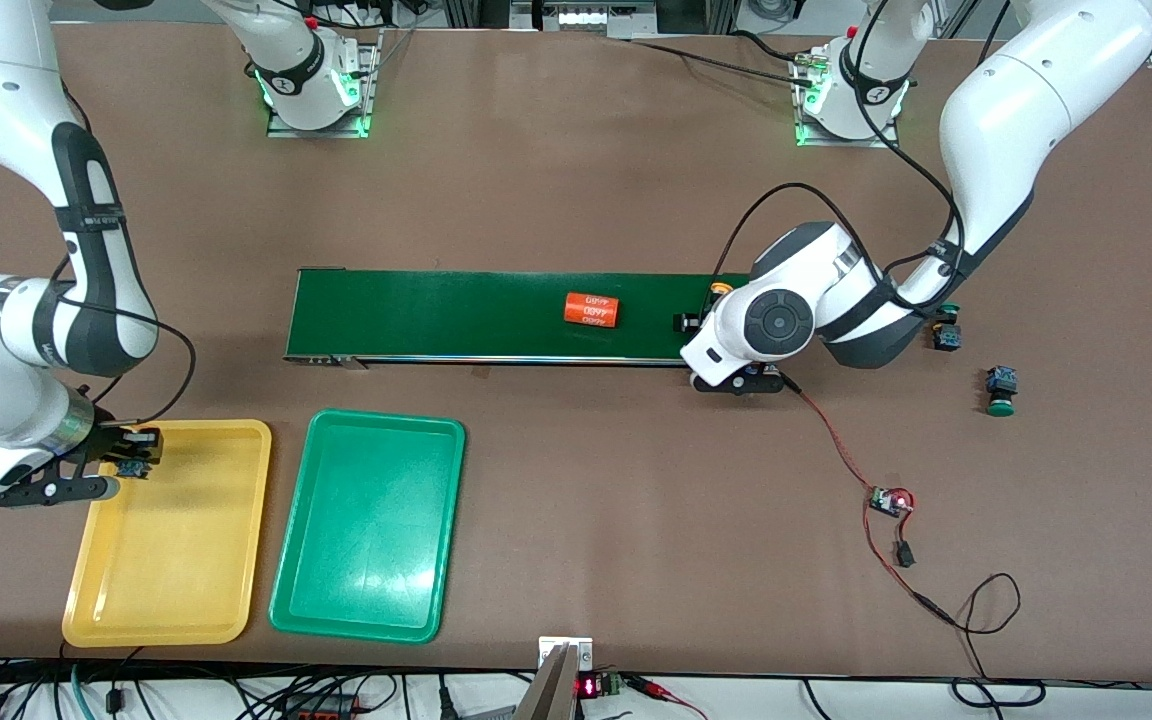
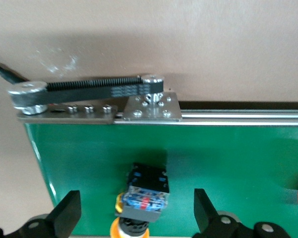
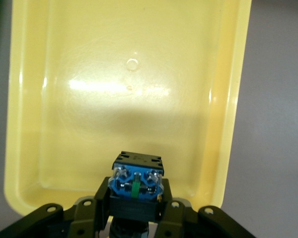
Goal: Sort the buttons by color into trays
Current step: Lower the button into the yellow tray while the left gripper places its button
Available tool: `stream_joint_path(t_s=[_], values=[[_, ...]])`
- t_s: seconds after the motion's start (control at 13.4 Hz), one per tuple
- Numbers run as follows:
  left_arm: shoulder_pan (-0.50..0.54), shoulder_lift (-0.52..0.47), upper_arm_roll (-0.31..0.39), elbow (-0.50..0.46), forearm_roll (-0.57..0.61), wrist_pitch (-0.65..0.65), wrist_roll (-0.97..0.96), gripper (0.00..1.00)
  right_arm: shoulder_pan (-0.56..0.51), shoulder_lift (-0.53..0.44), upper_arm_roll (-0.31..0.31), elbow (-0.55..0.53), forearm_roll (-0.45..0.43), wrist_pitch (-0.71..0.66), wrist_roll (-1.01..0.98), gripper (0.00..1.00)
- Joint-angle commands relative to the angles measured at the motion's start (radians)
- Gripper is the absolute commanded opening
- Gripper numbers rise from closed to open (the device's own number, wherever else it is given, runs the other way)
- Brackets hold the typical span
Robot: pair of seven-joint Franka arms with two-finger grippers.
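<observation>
My right gripper (image 1: 131, 458) is over the corner of the yellow tray (image 1: 171, 560) nearest the right arm's base. It is shut on a button (image 3: 136, 183) with a blue-black body (image 1: 132, 466); its cap is hidden. The tray fills the right wrist view (image 3: 129, 99). My left gripper (image 1: 708, 312) is open low over the conveyor belt's end, its fingers on either side of a yellow-capped button (image 2: 148, 191) lying on the belt (image 1: 721, 291), not touching it. Two green-capped buttons (image 1: 948, 326) (image 1: 1001, 391) lie on the table toward the left arm's end. The green tray (image 1: 366, 530) is empty.
The long dark-green conveyor belt (image 1: 436, 315) carries an orange cylinder (image 1: 591, 310) with white print mid-belt. The belt's drive pulley and bracket (image 2: 139, 99) sit at its end. A red-black cable with a small board (image 1: 888, 500) runs across the table nearer the front camera.
</observation>
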Motion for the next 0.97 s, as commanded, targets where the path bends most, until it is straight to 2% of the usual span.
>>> stream_joint_path(t_s=[0.0, 0.15, 0.3, 0.45, 0.67, 0.9], values=[[0.0, -0.036, -0.01, 0.098, -0.013, -0.13, 0.001, 1.0, -0.03, 0.046, 0.012, 0.047, -0.007, 0.035, -0.06, 0.04], [0.001, -0.036, -0.01, 0.179, -0.01, -0.232, 0.01, 1.0, -0.056, 0.074, 0.012, 0.061, -0.005, 0.088, -0.127, 0.04], [0.012, -0.035, -0.002, 0.216, -0.001, -0.287, 0.013, 1.0, -0.075, 0.104, 0.011, 0.079, -0.005, 0.111, -0.145, 0.04], [0.053, -0.033, 0.015, 0.221, 0.01, -0.286, 0.083, 1.0, -0.078, 0.118, 0.012, 0.085, -0.005, 0.125, -0.148, 0.04], [0.128, -0.029, 0.042, 0.22, 0.1, -0.286, 0.284, 1.0, -0.087, 0.152, 0.012, 0.088, -0.005, 0.167, -0.18, 0.07], [0.129, -0.021, 0.137, 0.209, 0.117, -0.278, 0.433, 1.0, -0.092, 0.166, 0.012, 0.088, -0.005, 0.168, -0.186, 0.07]])
